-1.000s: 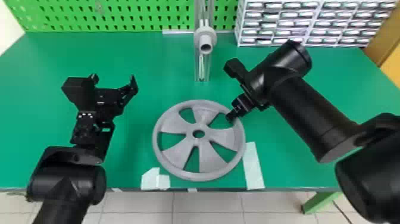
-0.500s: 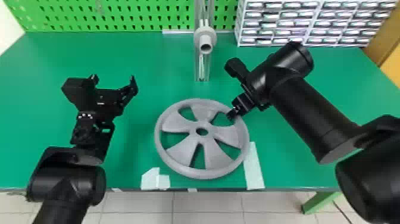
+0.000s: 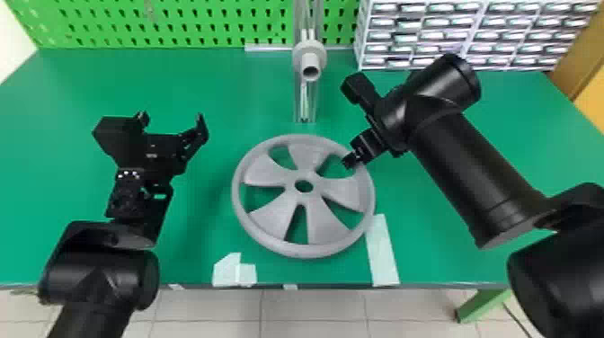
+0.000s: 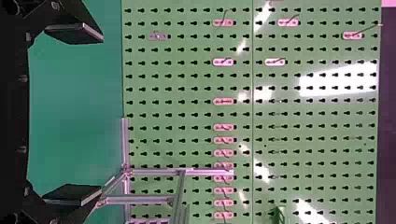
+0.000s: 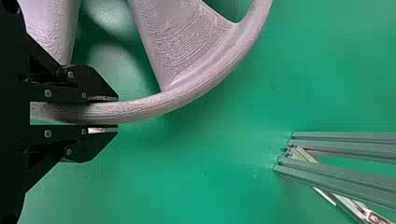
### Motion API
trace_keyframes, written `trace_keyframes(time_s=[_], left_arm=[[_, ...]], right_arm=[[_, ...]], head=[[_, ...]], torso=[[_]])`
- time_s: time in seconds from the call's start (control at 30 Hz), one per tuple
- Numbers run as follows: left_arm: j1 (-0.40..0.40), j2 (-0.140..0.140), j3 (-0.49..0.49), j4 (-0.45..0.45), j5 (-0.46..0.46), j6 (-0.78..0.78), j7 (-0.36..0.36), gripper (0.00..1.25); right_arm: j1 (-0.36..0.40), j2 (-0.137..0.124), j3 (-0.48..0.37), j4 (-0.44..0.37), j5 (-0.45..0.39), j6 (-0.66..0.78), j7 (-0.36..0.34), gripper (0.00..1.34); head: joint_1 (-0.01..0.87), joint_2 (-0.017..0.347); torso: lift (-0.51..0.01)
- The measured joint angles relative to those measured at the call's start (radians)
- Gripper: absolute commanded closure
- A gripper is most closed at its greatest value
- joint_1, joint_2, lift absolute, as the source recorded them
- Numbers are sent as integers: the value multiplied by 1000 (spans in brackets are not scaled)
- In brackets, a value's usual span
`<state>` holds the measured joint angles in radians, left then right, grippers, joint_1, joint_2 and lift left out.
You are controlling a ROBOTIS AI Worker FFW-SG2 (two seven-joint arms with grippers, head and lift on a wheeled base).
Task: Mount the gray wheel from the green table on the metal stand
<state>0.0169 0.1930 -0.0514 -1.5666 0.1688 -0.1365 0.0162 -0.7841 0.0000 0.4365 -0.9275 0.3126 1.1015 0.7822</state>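
In the head view my right gripper [image 3: 349, 160] grips the gray wheel [image 3: 265, 215] by its far right rim. The right wrist view shows that gripper [image 5: 116, 113] shut around the wheel's rim [image 5: 159, 105], one finger on each side; a shadow lies on the table under the wheel. Behind the wheel rises the metal stand [image 3: 306, 101], its gray round holder [image 3: 310, 56] facing the robot. My left gripper [image 3: 171, 117] is parked over the table's left part, open with nothing held; in the left wrist view that gripper [image 4: 88, 114] has widely parted fingers.
The green table [image 3: 215, 90] has white tape pieces [image 3: 382, 251] near its front edge. A pegboard [image 3: 179, 22] runs along the back, and a rack of small drawers [image 3: 476, 33] stands at the back right.
The wheel has moved away from the table's front edge toward the stand, turning slightly, with my right gripper holding its rim. The left arm has kept still.
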Motion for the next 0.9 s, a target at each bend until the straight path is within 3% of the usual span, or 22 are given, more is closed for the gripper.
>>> trace_keyframes(time_s=[0.2, 0.9], left_arm=[[2, 0, 2, -5, 1, 1, 4, 150], [13, 0, 6, -19, 12, 2, 34, 154]], right_arm=[[29, 0, -15, -75, 22, 34, 0, 1079], [279, -2, -85, -522, 106, 186, -54, 1093]], head=[[868, 52], [868, 52]], torso=[[-93], [-93]])
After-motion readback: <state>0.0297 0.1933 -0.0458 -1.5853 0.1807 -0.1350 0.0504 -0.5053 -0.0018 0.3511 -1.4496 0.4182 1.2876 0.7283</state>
